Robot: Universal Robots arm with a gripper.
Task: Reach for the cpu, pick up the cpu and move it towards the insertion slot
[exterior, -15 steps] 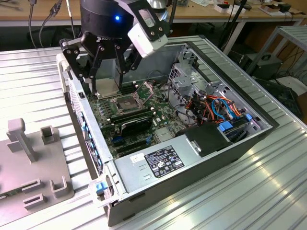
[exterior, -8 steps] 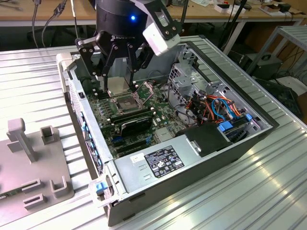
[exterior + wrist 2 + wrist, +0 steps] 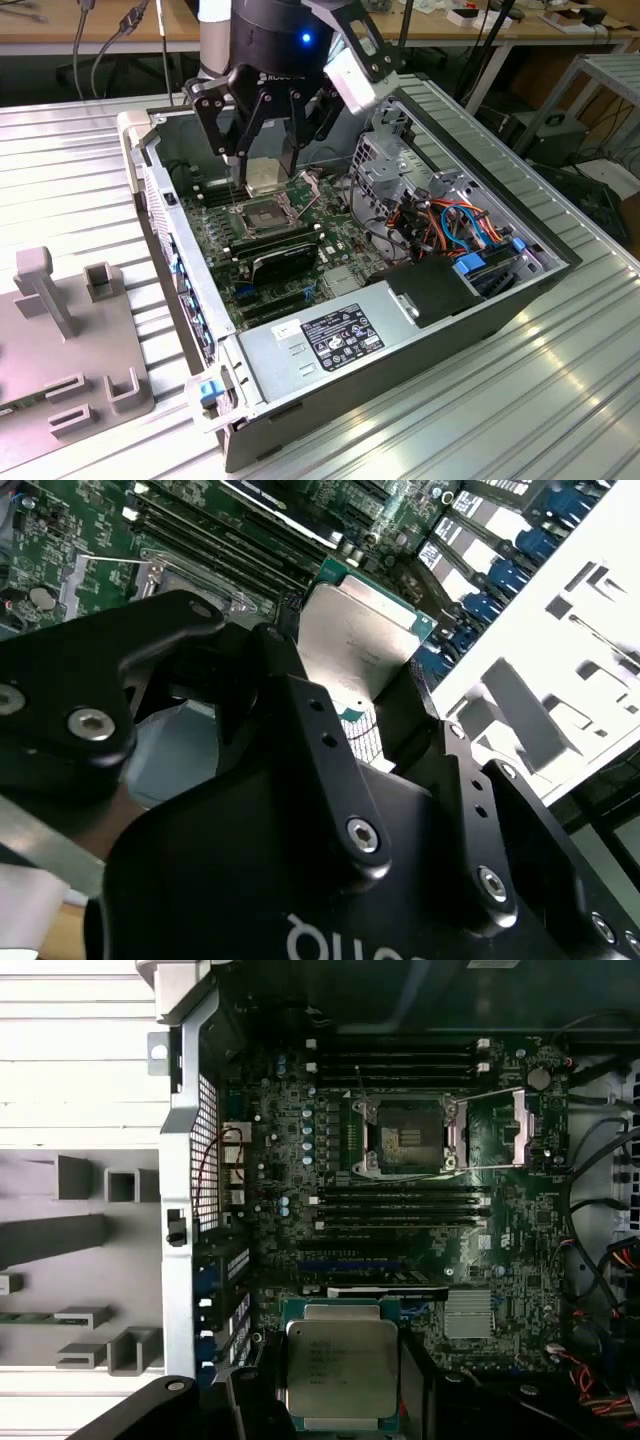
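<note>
Ribbed pale metal forms the counter (image 3: 560, 390), and on it lies an open computer case (image 3: 500, 310) on its side, its cover off so the inside faces upward and can be reached from above. Beside it, toward the exterior view's left, sits a grey fixture plate (image 3: 60, 350) with upright blocks.

Inside the case a green motherboard (image 3: 300, 270) lies flat. A bundle of orange and blue cables (image 3: 455, 225) is tucked toward the exterior view's right, away from the board.

On the motherboard is the insertion slot (image 3: 405, 1135), a square socket with a silver frame and dark pin-grid centre. Its cover plate is swung open and its thin wire lever is raised, so the socket appears ready to receive a chip. Long black memory slots run along either side of it.

The black hand (image 3: 262, 135) hangs over the motherboard, just above the socket area. It is clenched on the cpu (image 3: 341, 1368), pinching the chip by opposite edges so that its pale silver face and its underside stay untouched. The cpu is in the air, clear of the board, and in the first wrist view it sits apart from the socket, not yet over it.
</note>
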